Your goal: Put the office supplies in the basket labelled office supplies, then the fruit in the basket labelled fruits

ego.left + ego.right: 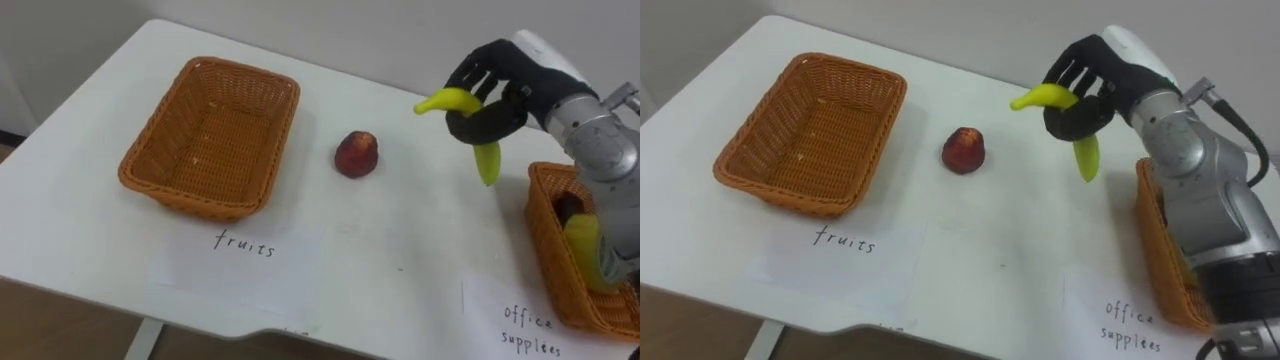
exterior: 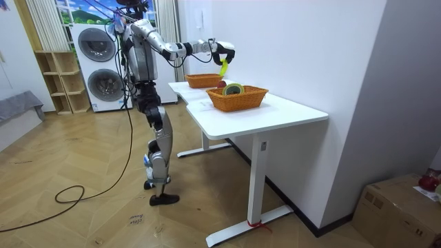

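Above the white table [image 1: 420,250], the right hand [image 1: 490,95] grips a banana [image 1: 470,125].

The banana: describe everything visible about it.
The banana is yellow, greener toward its lower end, curved and unpeeled. The right hand has its dark fingers curled round its middle, holding it in the air above the white table, one end pointing left, the other hanging down. Nothing else touches it.

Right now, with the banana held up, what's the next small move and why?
Probably swing the right robot hand left, past the red fruit, toward the fruits basket: it grips the banana aloft by the office supplies basket.
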Robot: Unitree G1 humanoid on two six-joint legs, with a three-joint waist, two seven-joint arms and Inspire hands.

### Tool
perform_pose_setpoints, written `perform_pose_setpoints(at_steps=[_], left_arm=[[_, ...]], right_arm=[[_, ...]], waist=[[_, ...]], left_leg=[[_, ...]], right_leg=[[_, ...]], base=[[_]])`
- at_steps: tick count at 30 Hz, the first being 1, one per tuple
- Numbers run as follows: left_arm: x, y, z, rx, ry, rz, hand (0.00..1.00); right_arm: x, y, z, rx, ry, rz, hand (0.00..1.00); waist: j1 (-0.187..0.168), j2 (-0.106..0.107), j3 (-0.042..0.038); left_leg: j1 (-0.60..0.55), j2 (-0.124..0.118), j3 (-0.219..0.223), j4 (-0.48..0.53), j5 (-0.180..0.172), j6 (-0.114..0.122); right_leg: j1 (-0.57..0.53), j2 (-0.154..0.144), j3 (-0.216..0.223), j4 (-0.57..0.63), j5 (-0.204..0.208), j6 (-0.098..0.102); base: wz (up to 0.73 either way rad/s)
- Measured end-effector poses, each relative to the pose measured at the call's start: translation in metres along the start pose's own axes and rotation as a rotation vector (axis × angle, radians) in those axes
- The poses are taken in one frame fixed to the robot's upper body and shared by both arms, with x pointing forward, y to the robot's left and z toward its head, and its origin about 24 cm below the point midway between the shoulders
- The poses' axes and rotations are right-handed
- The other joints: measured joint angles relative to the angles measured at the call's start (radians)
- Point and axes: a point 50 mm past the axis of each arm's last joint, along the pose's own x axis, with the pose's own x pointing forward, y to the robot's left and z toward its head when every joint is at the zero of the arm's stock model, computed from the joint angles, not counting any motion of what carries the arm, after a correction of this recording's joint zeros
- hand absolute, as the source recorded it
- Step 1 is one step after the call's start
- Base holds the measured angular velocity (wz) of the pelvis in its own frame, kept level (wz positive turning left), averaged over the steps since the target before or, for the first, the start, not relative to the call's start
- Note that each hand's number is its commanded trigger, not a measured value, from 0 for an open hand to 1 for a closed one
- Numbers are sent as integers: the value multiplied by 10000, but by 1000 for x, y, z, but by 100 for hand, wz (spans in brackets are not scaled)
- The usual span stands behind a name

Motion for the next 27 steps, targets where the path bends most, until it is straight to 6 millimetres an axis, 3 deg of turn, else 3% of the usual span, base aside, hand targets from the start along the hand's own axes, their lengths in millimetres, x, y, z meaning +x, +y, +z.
perform_pose_setpoints(at_steps=[8,10,27], left_arm=[[0,-1,0,-90,-5,13,0],[0,-2,-1,-199,44,-9,0],[-3,-9,-13,-30,471,-517,0]], right_arm=[[-1,-5,13,309,-576,-476,100],[-1,-3,20,574,-884,-527,100],[1,9,36,2402,-1582,-299,100]], waist=[[15,129,0],[45,208,53],[544,246,79]], left_leg=[[-20,-11,-24,3,3,6],[-18,-11,-28,1,3,5],[12,-30,-214,-53,1,6]], right_leg=[[14,-14,-55,11,-2,3],[26,-15,-72,14,-10,16],[137,-36,-103,-11,-78,120]], base=[[0],[0],[4]])
